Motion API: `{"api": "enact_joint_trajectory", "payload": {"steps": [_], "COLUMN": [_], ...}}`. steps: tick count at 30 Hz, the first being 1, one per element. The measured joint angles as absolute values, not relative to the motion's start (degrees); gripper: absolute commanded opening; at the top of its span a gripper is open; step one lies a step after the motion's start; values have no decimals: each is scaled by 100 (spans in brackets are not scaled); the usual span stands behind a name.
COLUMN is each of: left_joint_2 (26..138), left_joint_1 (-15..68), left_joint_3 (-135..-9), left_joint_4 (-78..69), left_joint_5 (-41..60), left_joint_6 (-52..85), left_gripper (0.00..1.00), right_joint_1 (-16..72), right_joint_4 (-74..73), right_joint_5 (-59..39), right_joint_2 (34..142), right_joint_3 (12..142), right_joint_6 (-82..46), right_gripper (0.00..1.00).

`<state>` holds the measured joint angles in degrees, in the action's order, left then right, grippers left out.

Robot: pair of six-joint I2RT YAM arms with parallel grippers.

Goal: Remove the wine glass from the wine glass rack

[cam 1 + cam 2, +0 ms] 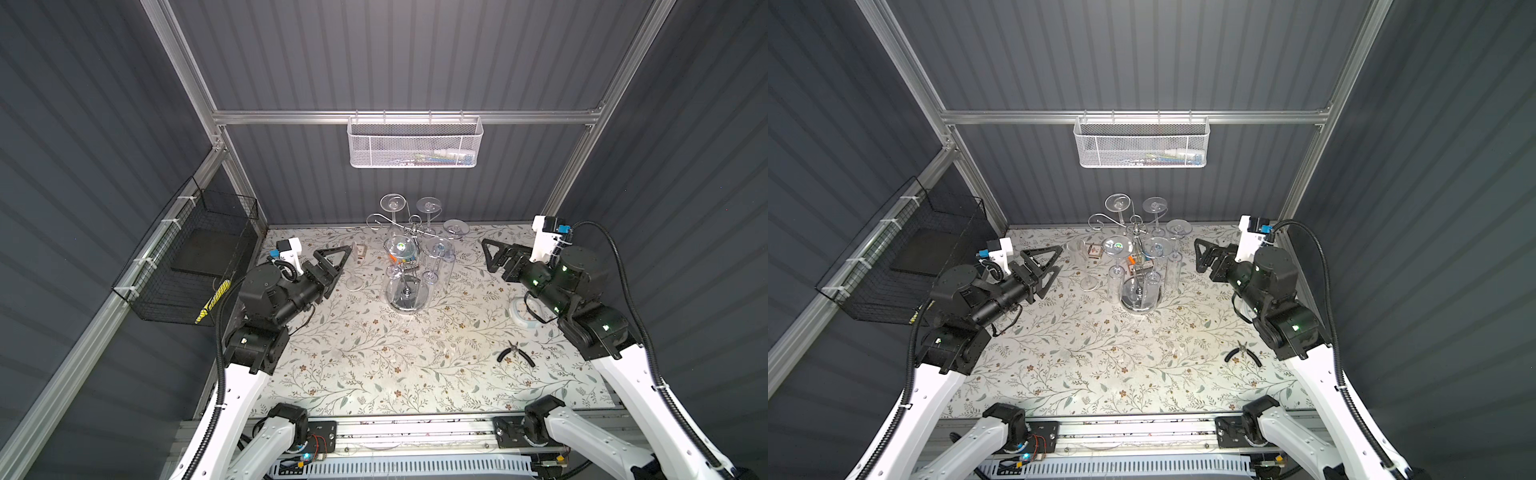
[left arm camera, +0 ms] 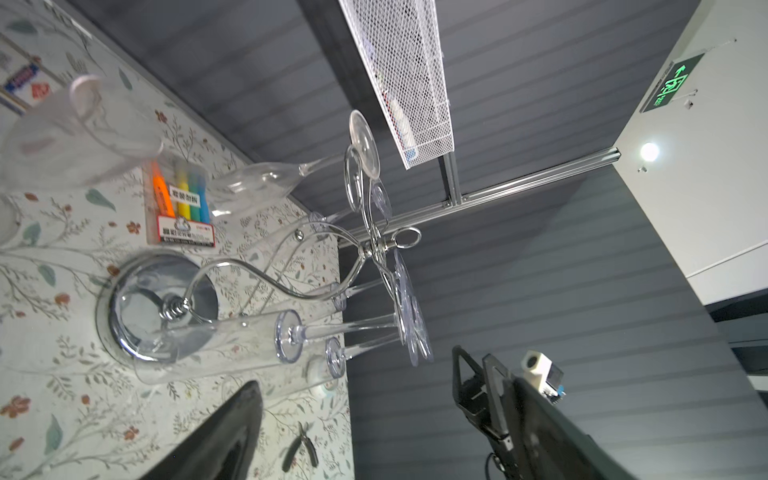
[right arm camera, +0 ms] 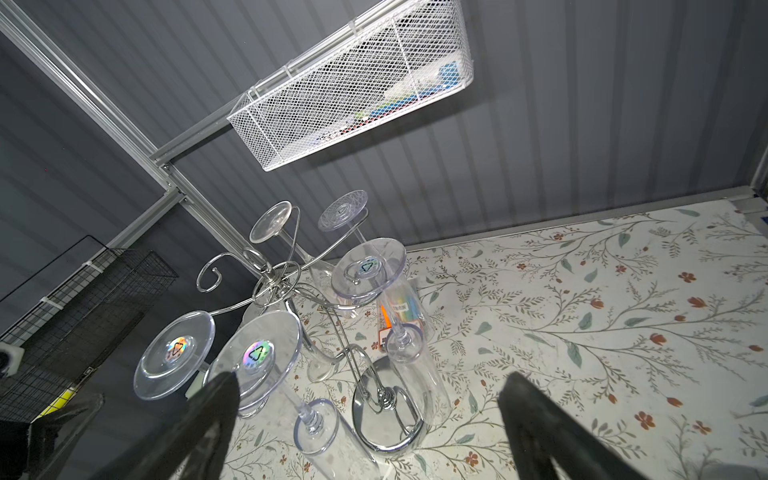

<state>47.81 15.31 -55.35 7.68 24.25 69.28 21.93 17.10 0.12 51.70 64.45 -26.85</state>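
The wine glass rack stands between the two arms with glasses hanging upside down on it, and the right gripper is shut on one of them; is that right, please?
Not quite: the right gripper is open and holds nothing, clear of the wine glass rack, as both top views show. The rack's place and the upside-down glasses are as you say.

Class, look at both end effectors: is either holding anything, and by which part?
Nothing is held. The left end effector and the right end effector both stand open, clear of the wine glass rack and its wine glasses.
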Motion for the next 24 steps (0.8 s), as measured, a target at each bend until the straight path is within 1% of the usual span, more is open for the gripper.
{"api": "enact_joint_trajectory", "payload": {"steps": [3, 6, 12, 15, 17, 19, 22, 24], "left_joint_2": [4853, 4925, 5315, 5457, 5492, 5502, 5500, 5496], "left_joint_1": [1640, 1933, 2565, 2611, 2613, 2611, 2613, 2613], "left_joint_3": [-5509, -5494, -5507, -5507, -5511, -5513, -5513, -5513], "left_joint_4": [674, 607, 462, 252, 202, 185, 128, 121], "left_joint_5": [2515, 2405, 2110, 2032, 2008, 1984, 1951, 1949], "left_joint_6": [7454, 7684, 7631, 7579, 7498, 7411, 7347, 7301], "left_gripper": [92, 92, 92, 92, 92, 92, 92, 92], "right_joint_1": [2189, 2189, 2178, 2189, 2215, 2237, 2294, 2427], "right_joint_4": [1575, 1542, 1188, 788, 635, 541, 379, 250], "right_joint_5": [-64, -272, -1216, -1640, -1754, -1822, -1916, -1916], "right_joint_2": [5089, 5061, 5028, 4915, 4847, 4814, 4814, 4816], "right_joint_3": [6193, 6064, 5857, 5389, 5100, 4904, 4803, 4801], "right_joint_6": [-2812, -3028, -4093, -4772, -5118, -5422, -5826, -6016], "right_gripper": [99, 99, 99, 99, 99, 98, 93, 92]}}
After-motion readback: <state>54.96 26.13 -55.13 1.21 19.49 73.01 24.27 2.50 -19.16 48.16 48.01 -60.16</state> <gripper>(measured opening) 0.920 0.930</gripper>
